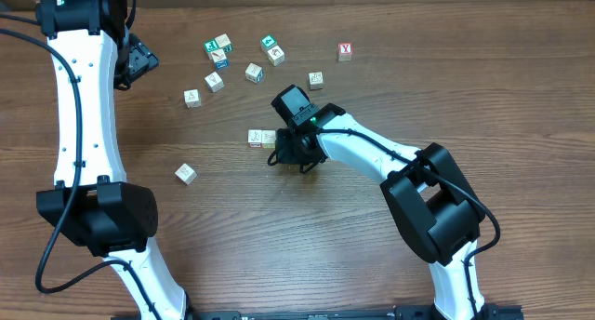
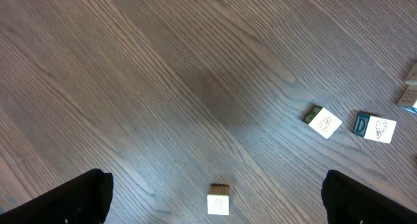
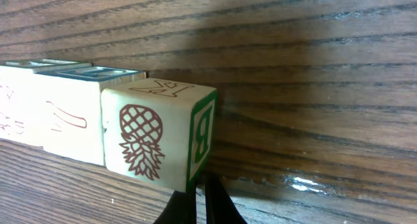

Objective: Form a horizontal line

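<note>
A row of three pale wooden cubes lies side by side in the right wrist view: a left cube [image 3: 13,100], a middle cube [image 3: 68,120] and a pineapple cube [image 3: 156,139] with a green "B" side. In the overhead view two of them [image 1: 261,138] show at mid-table, and the third is hidden under my right gripper [image 1: 290,154]. My right gripper [image 3: 202,201] is shut and empty, its tips right at the pineapple cube's lower right corner. My left gripper [image 1: 139,61] is open and empty high over the far left; its wrist view shows its jaws [image 2: 215,185] wide apart.
Loose pale cubes lie at the left front [image 1: 186,173] and at the back [image 1: 192,98] [image 1: 215,81] [image 1: 254,73] [image 1: 315,79]. Teal-faced cubes [image 1: 218,47] [image 1: 272,48] and a red "Y" cube [image 1: 345,51] sit further back. The left wrist view shows several cubes [image 2: 218,199] [image 2: 324,122] [image 2: 378,128].
</note>
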`<state>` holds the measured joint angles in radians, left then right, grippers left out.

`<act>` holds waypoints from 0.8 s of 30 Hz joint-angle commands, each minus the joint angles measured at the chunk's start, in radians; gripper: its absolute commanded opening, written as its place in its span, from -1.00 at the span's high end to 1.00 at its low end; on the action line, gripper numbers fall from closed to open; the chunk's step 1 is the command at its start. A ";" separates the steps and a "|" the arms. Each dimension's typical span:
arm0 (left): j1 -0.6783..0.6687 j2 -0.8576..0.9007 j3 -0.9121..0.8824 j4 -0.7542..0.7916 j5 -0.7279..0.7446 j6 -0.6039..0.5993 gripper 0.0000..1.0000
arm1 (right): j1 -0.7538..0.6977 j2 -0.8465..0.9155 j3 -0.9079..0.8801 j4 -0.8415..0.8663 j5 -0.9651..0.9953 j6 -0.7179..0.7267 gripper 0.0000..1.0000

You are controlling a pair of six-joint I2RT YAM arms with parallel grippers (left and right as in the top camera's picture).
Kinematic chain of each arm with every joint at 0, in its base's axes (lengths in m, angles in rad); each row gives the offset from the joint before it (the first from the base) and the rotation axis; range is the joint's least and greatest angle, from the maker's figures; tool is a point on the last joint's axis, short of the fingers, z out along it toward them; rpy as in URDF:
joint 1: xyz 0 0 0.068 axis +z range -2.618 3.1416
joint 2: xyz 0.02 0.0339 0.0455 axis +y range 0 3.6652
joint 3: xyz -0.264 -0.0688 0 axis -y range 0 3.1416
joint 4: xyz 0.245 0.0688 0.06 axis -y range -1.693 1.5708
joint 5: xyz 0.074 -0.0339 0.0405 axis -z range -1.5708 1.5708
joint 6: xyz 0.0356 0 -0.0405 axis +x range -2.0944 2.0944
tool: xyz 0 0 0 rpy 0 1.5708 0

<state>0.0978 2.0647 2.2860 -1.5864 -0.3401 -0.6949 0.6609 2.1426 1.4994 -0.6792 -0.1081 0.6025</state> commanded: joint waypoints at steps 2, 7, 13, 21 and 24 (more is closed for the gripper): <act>-0.006 -0.008 0.013 -0.002 0.000 0.022 -0.99 | -0.002 0.011 -0.008 0.018 -0.005 0.003 0.93; -0.006 -0.008 0.013 -0.002 0.000 0.022 -1.00 | -0.002 0.011 -0.008 0.028 -0.005 0.002 0.92; -0.006 -0.008 0.013 -0.002 0.000 0.022 -1.00 | -0.002 0.011 -0.008 0.031 -0.006 0.003 0.93; -0.006 -0.008 0.013 -0.002 0.000 0.022 -0.99 | -0.002 0.011 -0.008 0.022 -0.006 0.003 0.93; -0.006 -0.008 0.013 -0.002 0.000 0.022 -1.00 | -0.001 0.011 -0.008 0.021 -0.006 0.003 0.93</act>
<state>0.0978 2.0647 2.2860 -1.5864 -0.3401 -0.6949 0.6609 2.1426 1.4990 -0.6605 -0.1081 0.6029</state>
